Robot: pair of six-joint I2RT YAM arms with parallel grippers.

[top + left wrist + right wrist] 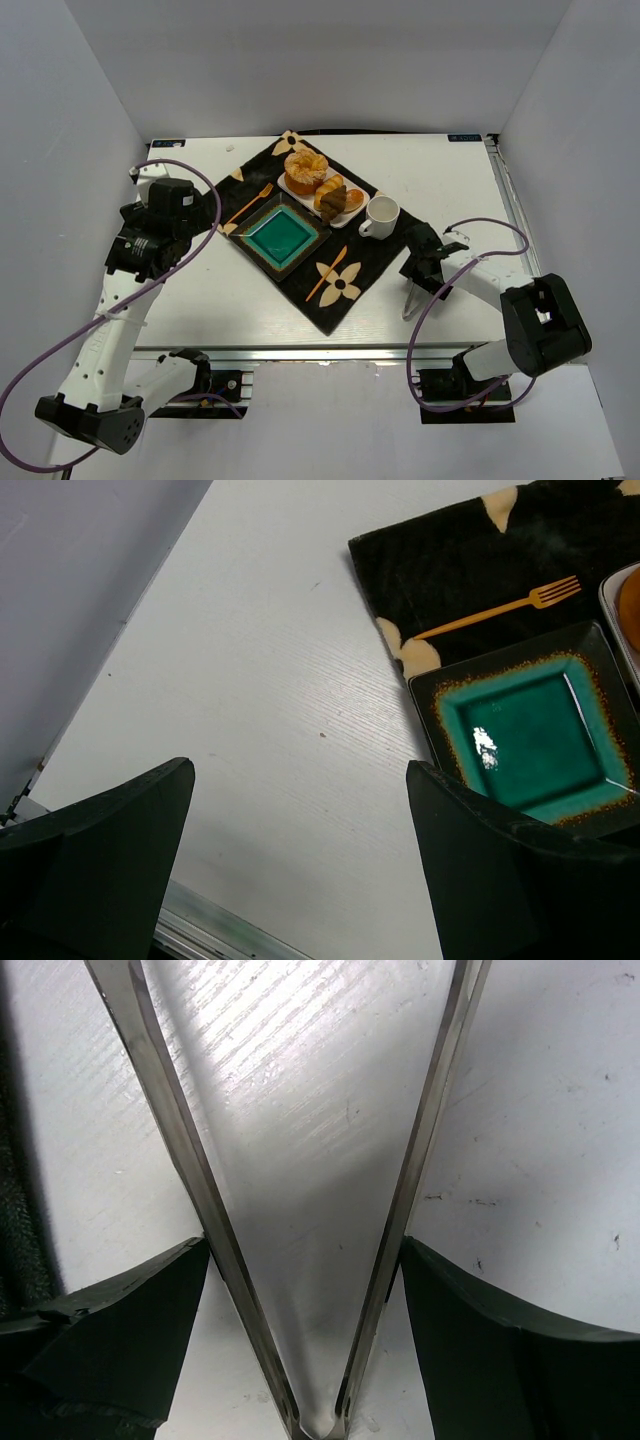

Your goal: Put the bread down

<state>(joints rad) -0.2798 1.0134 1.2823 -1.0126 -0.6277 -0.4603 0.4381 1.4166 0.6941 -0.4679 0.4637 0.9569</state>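
Observation:
The bread [333, 197], a small dark brown croissant, lies on a white tray [343, 221] on the black mat, between a large golden ring bread [305, 170] and small golden rolls [354, 200]. My right gripper [424, 264] is low over the table, right of the mat. In the right wrist view it [305, 1260] is closing on metal tongs [190, 1150], a finger against each arm of the open V. My left gripper [142, 250] hovers left of the mat, open and empty in the left wrist view [300, 860]. The bread is out of both wrist views.
A green square plate [283, 236] sits on the mat [370, 262] in front of the tray and also shows in the left wrist view [530, 740]. A white cup [381, 216] stands right of the tray. An orange fork [250, 203] and knife [327, 272] flank the plate.

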